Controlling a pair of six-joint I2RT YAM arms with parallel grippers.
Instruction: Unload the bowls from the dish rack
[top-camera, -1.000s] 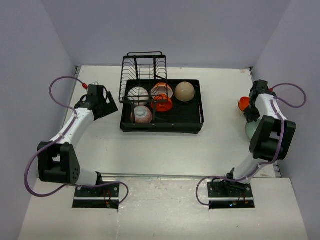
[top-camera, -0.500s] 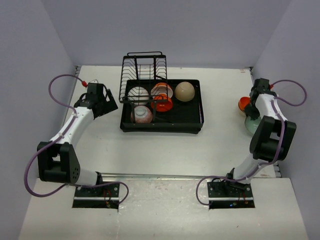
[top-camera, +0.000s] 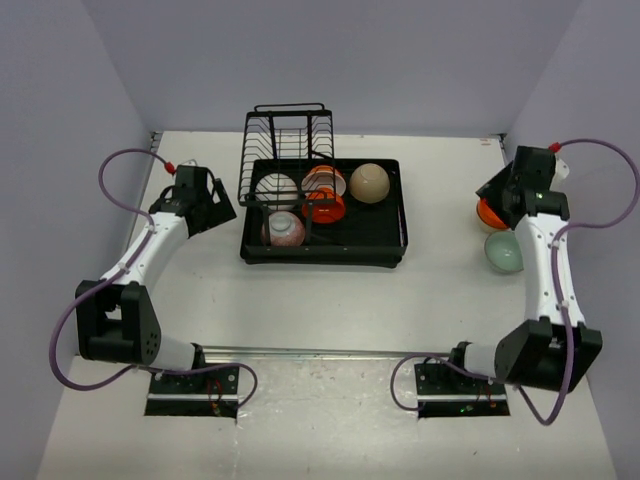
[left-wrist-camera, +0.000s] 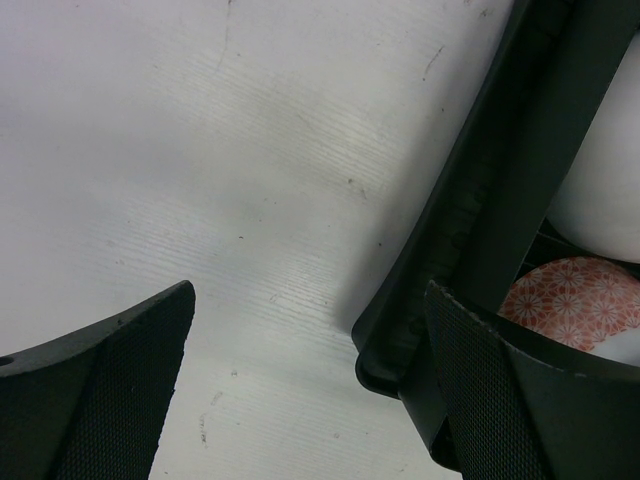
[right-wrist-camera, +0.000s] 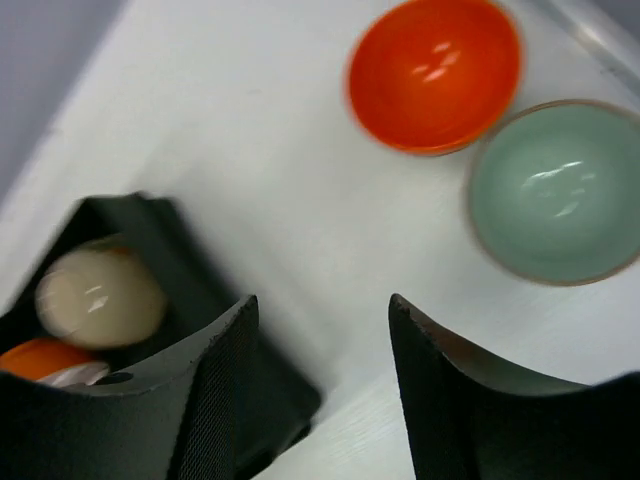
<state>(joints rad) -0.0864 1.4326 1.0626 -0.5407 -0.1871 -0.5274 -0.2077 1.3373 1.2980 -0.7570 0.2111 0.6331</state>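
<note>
Black rectangular tray-like wire dish rack (top-camera: 323, 258) at the middle of a white table (top-camera: 200, 290), with an upright slotted wire section (top-camera: 287, 135) over its left half.

Inside the tray:
- a round beige bowl (top-camera: 369, 183), turned upside down, at far right
- orange bowls (top-camera: 324, 205) bunched together at the centre
- a plain white bowl (top-camera: 277, 187) at far left
- a pink-and-white patterned bowl (top-camera: 283, 229) at near left

Outside the rack, well apart from it near the right edge of the table: a glossy orange bowl (right-wrist-camera: 434, 72) and a pale green bowl (right-wrist-camera: 555, 190), both upright, empty, and just beside each other.

Right jaws apart and holding nothing, above the table near those two bowls.

Left jaws spread wide and empty, low over the table near the tray's near-left corner, just outside its rim.
</note>
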